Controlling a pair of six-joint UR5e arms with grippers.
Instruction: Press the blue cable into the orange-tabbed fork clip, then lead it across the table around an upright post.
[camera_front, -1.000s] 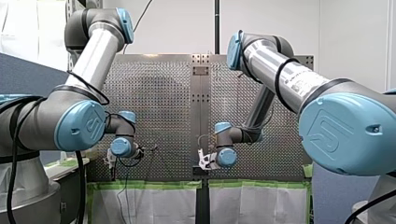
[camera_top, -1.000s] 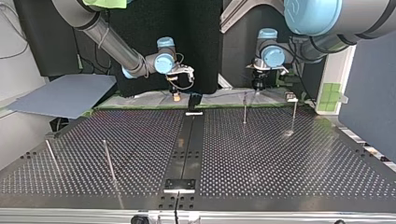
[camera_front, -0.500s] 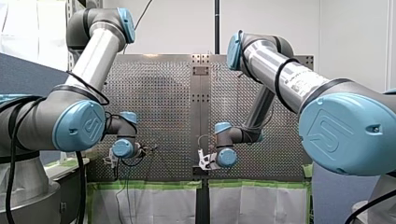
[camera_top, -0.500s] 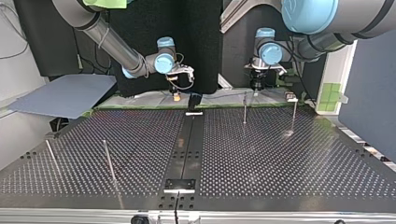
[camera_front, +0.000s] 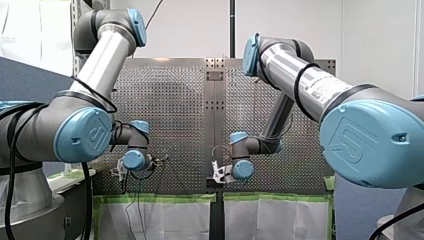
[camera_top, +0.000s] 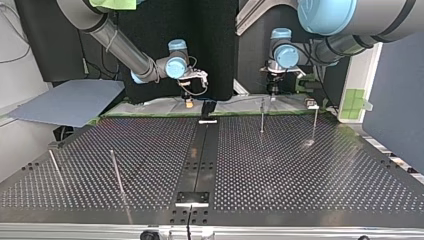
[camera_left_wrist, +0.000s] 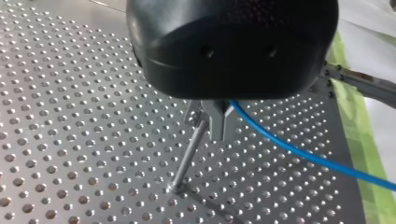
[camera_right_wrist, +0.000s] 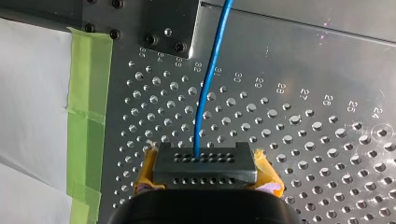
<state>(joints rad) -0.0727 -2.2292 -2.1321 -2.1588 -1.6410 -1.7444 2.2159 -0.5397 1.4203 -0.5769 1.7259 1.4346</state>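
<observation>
Top view: the perforated surface (camera_top: 300, 170) fills the lower frame. My right arm (camera_top: 125, 50) enters at the view's left and my left arm (camera_top: 345, 45) at its right. Both reach down to the surface's far edge.

Right tool (camera_right_wrist: 205, 163): the right wrist view shows it closed on the blue cable (camera_right_wrist: 208, 88). Yellow pads (camera_right_wrist: 266, 171) flank a black perforated block. The cable leaves straight ahead toward a bolted metal plate (camera_right_wrist: 170, 25).

Left tool (camera_left_wrist: 217, 130): the left wrist view shows the metal fingers (camera_left_wrist: 224, 119) drawn together on the cable. It trails out sideways over the holes toward green tape (camera_left_wrist: 357, 126).

An upright post (camera_left_wrist: 189, 151) stands just beside these fingers, on the side away from the cable. Contact cannot be confirmed.
</observation>
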